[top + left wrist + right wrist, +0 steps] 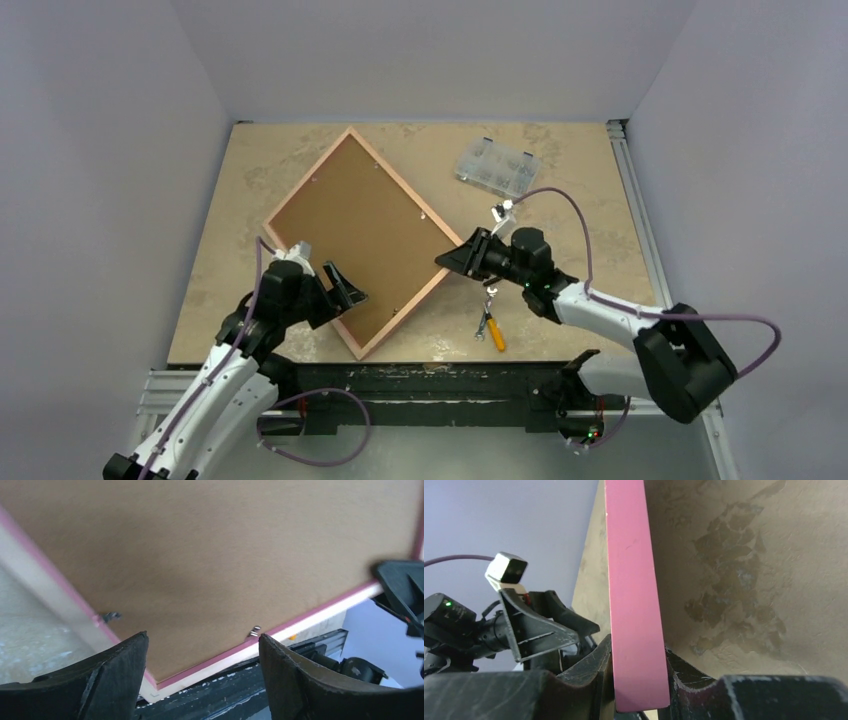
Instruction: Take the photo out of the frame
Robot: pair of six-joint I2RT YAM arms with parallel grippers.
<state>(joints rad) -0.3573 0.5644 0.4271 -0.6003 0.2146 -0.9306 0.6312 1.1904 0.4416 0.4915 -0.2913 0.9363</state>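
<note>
Photo print itself is out of sight; only its brown backing board [350, 238] shows, facing up and seated inside the pink-edged rectangular wooden frame [398, 184]. The frame sits turned like a diamond on the beige marbled tabletop [250, 160], its nearest corner close to the table's near edge. It does not lie fully flat but is raised on its right side.

The right gripper [452, 257] is clamped on the frame's right corner. Its wrist view shows the pink rim pinched between both fingers [594, 665].

The left gripper [350, 295] is at the frame's lower left edge with its fingers [120, 665] spread wide and gripping nothing. In its wrist view the frame's near corner lies between them. Two small metal retaining tabs [111, 615] sit on the board beside the rim there.

A clear plastic compartment box [497, 167] stands near the far right of the table. An orange-handled tool [492, 328] lies just beside the right arm.
</note>
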